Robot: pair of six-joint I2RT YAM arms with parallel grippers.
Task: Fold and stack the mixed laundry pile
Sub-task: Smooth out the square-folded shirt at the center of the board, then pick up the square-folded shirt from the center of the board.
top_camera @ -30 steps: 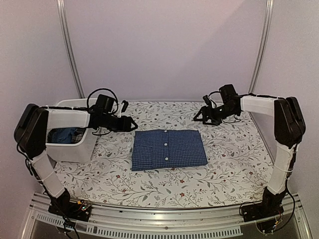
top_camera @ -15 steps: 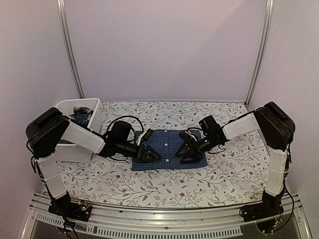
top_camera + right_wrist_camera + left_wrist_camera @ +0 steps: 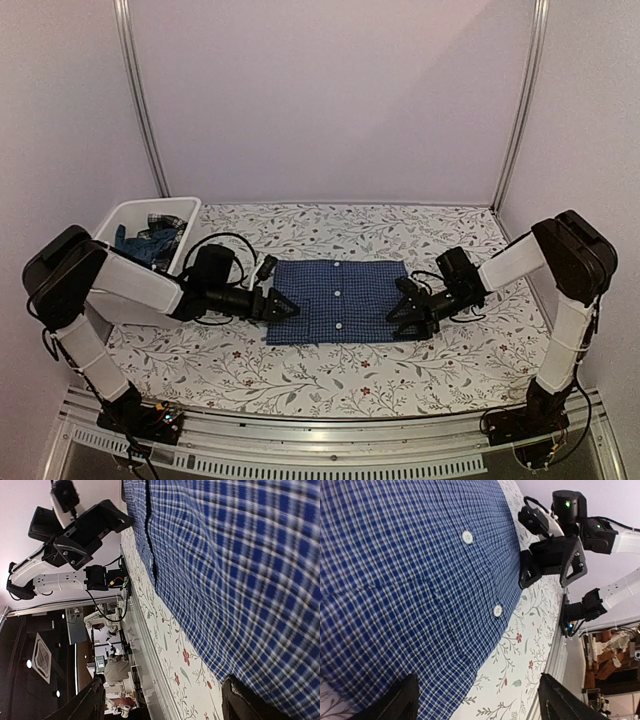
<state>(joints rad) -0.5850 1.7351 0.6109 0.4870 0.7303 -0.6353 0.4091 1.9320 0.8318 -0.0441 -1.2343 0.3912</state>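
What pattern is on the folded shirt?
The shirt is small blue-and-white check, clearest from the left wrist.

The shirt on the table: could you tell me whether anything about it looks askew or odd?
Nothing stands out. The shirt lies flat in a neat rectangle, buttons up, edges straight. Only faint creases show in the left wrist view. The other clothes sit bunched in the tub, not yet folded.

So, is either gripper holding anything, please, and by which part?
Nothing is held: the left gripper and right gripper both stand open at opposite side edges of the folded blue-and-white checked shirt.
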